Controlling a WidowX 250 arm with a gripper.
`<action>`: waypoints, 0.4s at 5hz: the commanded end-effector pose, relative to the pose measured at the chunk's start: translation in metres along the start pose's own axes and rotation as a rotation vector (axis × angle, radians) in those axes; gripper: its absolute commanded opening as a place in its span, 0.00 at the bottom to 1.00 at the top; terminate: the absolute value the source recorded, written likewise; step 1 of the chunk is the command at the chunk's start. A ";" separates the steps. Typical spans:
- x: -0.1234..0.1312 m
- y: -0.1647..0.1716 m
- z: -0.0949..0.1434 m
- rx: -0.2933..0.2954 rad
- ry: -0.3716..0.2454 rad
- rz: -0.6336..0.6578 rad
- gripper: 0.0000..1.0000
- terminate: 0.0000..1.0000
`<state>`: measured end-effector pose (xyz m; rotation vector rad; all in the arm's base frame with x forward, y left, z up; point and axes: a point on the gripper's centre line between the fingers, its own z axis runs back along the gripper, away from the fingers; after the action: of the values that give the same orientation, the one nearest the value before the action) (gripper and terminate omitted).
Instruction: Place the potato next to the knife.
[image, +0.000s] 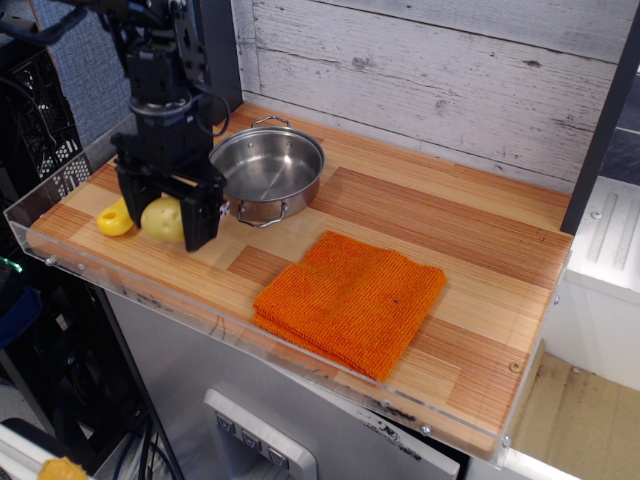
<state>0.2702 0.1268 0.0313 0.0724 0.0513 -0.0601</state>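
Observation:
The pale-yellow potato (162, 216) sits between the two black fingers of my gripper (164, 233) at the front left of the wooden tabletop. The gripper is shut on it and holds it low; I cannot tell whether it touches the wood. Only the bright yellow handle (114, 220) of the knife shows, just left of the potato and almost touching the left finger. Its white blade is hidden behind the gripper.
A steel pot (267, 172) stands right behind and to the right of the gripper. A folded orange cloth (350, 300) lies in the middle front. A clear plastic rim (60, 262) runs along the table's left and front edges.

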 end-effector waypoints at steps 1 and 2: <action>-0.003 0.015 0.006 0.019 -0.002 0.044 0.00 0.00; -0.008 0.018 0.008 0.022 0.006 0.064 0.00 0.00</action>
<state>0.2646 0.1369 0.0263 0.0765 0.0918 -0.0030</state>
